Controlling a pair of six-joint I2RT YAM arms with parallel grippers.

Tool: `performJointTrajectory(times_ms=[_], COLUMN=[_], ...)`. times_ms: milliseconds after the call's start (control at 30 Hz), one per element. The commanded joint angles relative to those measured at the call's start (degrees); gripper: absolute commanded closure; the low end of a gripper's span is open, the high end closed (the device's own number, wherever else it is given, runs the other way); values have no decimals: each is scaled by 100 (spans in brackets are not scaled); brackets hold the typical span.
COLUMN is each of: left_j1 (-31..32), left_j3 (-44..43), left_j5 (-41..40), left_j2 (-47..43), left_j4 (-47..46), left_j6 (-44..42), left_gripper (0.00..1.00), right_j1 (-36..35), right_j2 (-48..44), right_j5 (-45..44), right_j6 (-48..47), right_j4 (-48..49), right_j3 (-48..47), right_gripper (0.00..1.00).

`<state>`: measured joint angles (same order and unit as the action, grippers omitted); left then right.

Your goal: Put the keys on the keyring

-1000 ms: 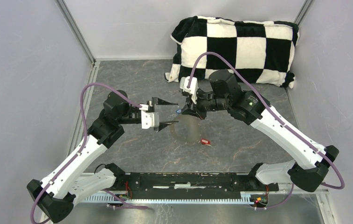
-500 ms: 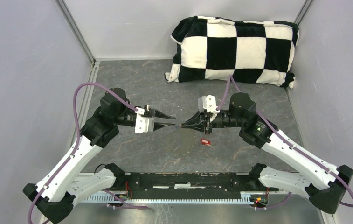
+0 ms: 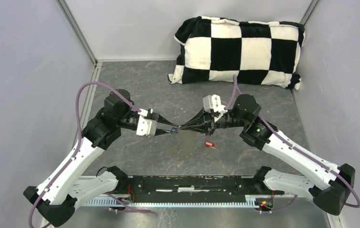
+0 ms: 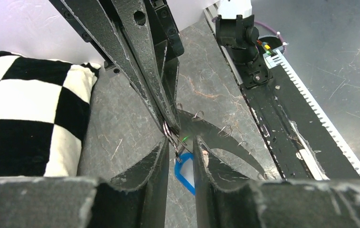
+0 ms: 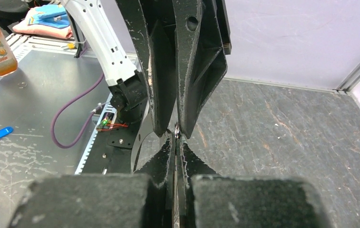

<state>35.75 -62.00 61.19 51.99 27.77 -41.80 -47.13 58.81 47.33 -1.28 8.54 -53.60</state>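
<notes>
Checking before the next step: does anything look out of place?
The red key lies alone on the table, away from the left gripper closing on the blue key and the right gripper pinching the keyring. Nothing looks damaged.

Top camera looks down from behind toward the pillow [image 3: 237, 50]; close wrist cameras face each other, sharing the counter [image 3: 135, 85] before it.
</notes>
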Motion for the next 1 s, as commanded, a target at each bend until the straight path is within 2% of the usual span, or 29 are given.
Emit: performJointTrajectory(times_ms=[0,267,533,867,967], left_j1=[2,2,2,2,2], left_j3=[-221,-382,-321,-284,-214], left_j5=[94,188,36,-63,-103], left_j2=[42,41,98,153,147], left_j4=[80,180,556,607,607], left_j6=[122,222,-133,-114,-84], left_gripper=[70,70,86,85,81], right_j1=[-6,-8,-5,-8,-14], right_j2=[122,192,258,333,369], right_j5=[299,373,417,544,591], right_j6=[5,-353,-382,-329,-295], right_j4=[184,-410,-519,-528,-515], right_j3=[-271,-461,-611,-693,-736], right_gripper=[100,100,100,100,100])
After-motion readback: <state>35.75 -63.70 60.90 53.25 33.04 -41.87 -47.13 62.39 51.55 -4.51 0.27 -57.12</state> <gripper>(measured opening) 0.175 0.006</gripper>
